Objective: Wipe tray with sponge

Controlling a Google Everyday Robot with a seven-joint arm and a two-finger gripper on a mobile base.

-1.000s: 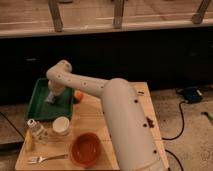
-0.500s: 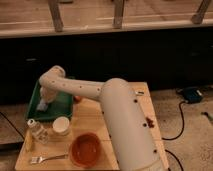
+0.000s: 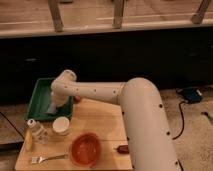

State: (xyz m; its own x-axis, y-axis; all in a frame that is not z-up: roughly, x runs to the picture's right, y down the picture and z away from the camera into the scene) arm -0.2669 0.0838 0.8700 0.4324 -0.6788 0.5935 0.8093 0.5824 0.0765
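The green tray (image 3: 39, 96) lies at the back left of the wooden table. My arm reaches from the right over the tray, and the gripper (image 3: 53, 106) points down into its near right part. The pale blue-grey sponge (image 3: 51, 108) shows at the gripper's tip, held against the tray floor. The gripper is shut on it, largely hidden by the white wrist.
A small orange ball (image 3: 77, 99) lies just right of the tray. In front stand a white cup (image 3: 61, 125), a small bottle (image 3: 36, 129), an orange bowl (image 3: 85, 149) and a fork (image 3: 47, 158). A small red item (image 3: 122, 148) lies near the table's right edge (image 3: 117, 120).
The gripper with the sponge swept left across the tray, then came back right and nearer to the tray's front rim. The other things have not moved.
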